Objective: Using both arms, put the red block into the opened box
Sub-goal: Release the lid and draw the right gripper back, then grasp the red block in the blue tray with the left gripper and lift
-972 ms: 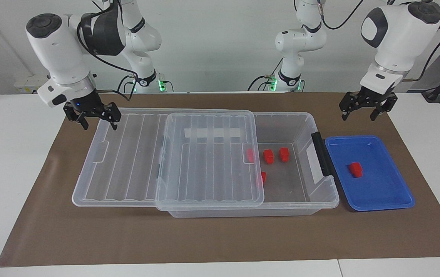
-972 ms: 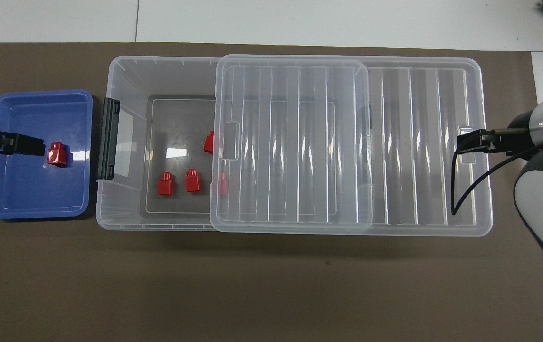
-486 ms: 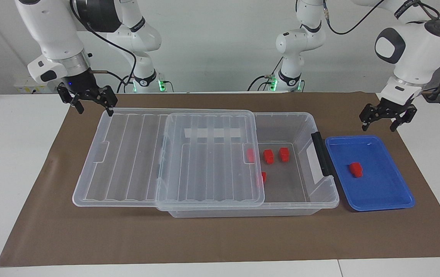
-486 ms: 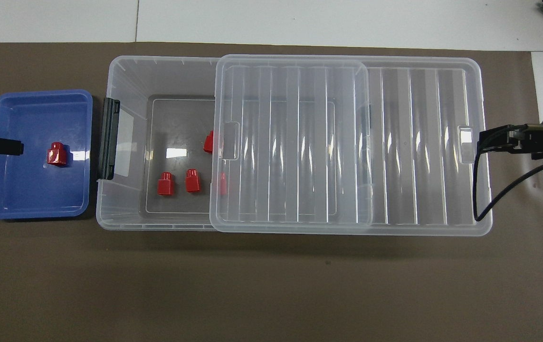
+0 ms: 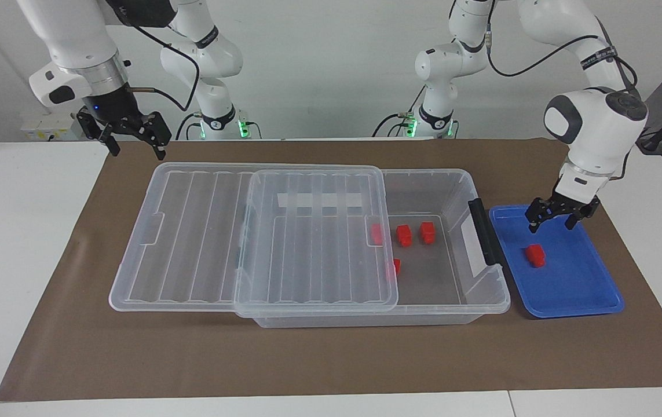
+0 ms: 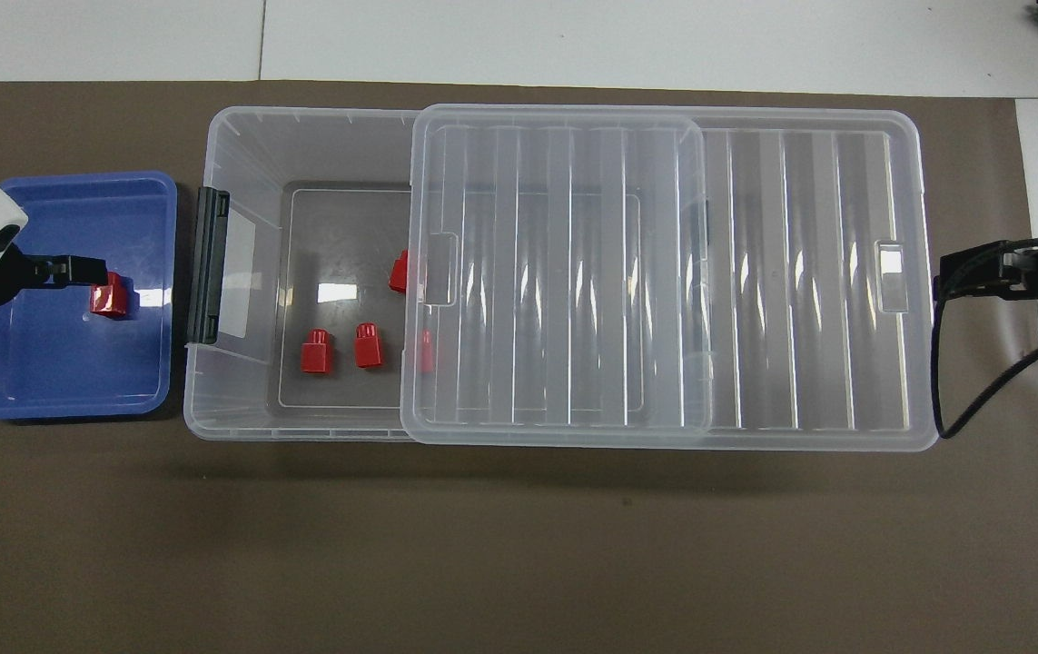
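At the right of the facing view a bright red block (image 5: 535,255) lies on a saturated blue tray (image 5: 591,289). The box (image 5: 452,191) at centre is clear, its see-through lid (image 5: 203,231) ribbed with parallel stripes, with a white label strip (image 5: 320,200) and a dark grey handle (image 5: 484,238). Four more red blocks (image 5: 404,235) show inside. A brown mat (image 5: 307,359) covers the white counter (image 5: 18,231). Both arms are white with grey caps; each claw, left (image 5: 551,224) and right (image 5: 136,147), is black.

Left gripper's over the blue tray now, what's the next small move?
Probably lower the open left gripper onto the red block in the blue tray and close. It hangs well above the block, not touching it.
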